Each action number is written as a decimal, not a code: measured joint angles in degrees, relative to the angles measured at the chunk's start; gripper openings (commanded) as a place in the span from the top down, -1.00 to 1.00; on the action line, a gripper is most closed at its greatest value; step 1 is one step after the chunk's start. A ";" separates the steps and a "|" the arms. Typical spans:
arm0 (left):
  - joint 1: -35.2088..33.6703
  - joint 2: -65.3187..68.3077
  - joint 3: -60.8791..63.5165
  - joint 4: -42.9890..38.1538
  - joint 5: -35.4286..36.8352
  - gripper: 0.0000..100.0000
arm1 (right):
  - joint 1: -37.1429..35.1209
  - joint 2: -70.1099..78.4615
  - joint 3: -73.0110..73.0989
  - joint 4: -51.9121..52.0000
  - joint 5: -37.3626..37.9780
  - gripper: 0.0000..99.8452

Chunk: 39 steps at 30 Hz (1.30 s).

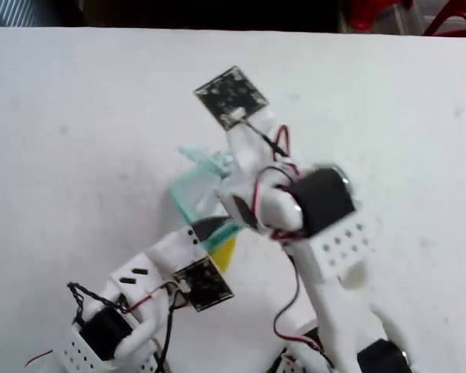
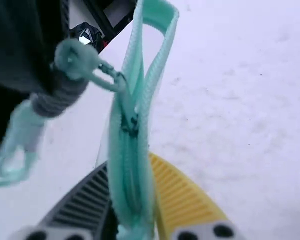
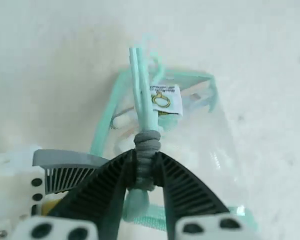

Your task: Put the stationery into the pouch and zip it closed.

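Pouch, light, floppy and likely slick, lies mid-way across the table, the left gripper pinched tight on its zip edge at 5 o'clock and the right gripper at 3 o'clock clamped on the pull cord, probably the surest handle.

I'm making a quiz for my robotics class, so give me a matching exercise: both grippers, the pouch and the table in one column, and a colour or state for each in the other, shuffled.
1. left gripper
2. right gripper
3. pouch
4. table

A. white
B. shut on the zip pull cord
C. clear, with a mint-green zipper band
D. shut on the zipper band

Pairs: 1-D, 2-B, 3-C, 4-A.
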 measured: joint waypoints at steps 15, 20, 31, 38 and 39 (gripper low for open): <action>-1.41 -0.09 -0.79 -0.09 3.96 0.96 | 0.35 -20.31 3.69 -2.29 -0.35 0.96; -0.62 -0.26 -0.79 0.62 4.84 0.96 | 0.26 -11.52 4.48 -3.34 -0.97 0.68; 3.78 -0.62 2.99 -0.70 -1.67 0.95 | -0.26 18.11 -2.29 1.23 -8.70 0.55; 0.88 -0.70 3.34 -2.81 -5.27 0.95 | -2.55 18.55 1.76 1.23 -8.53 0.72; 0.88 -0.70 3.60 -3.16 -5.36 0.95 | -2.55 18.55 1.93 1.23 -7.56 0.87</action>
